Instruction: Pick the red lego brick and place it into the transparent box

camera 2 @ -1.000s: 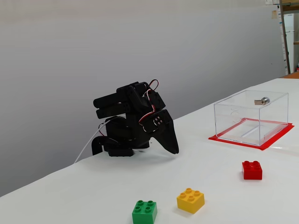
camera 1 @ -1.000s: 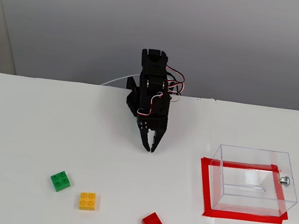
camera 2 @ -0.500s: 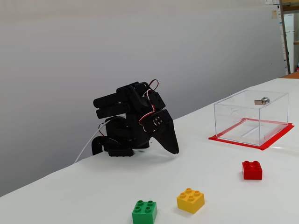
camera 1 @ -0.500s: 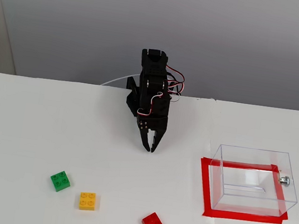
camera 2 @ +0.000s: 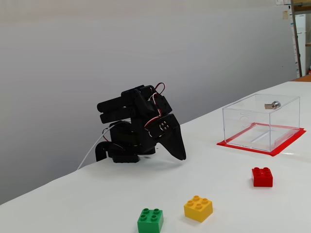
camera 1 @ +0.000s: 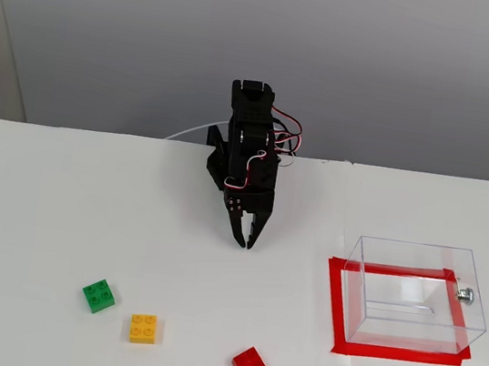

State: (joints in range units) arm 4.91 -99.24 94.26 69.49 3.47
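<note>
The red lego brick (camera 1: 249,364) (camera 2: 262,176) lies on the white table near its front edge, apart from everything. The transparent box (camera 1: 412,295) (camera 2: 261,121) stands empty at the right on a red tape frame, with a small silver knob (camera 1: 465,293) on its side. My black gripper (camera 1: 244,241) (camera 2: 180,156) is folded down at the arm's base, tips near the table, jaws shut and empty. It is well behind the red brick and left of the box in both fixed views.
A green brick (camera 1: 99,296) (camera 2: 150,221) and a yellow brick (camera 1: 144,328) (camera 2: 198,208) lie to the left of the red one in both fixed views. A grey wall stands behind the table. A white cable (camera 1: 192,130) runs behind the arm.
</note>
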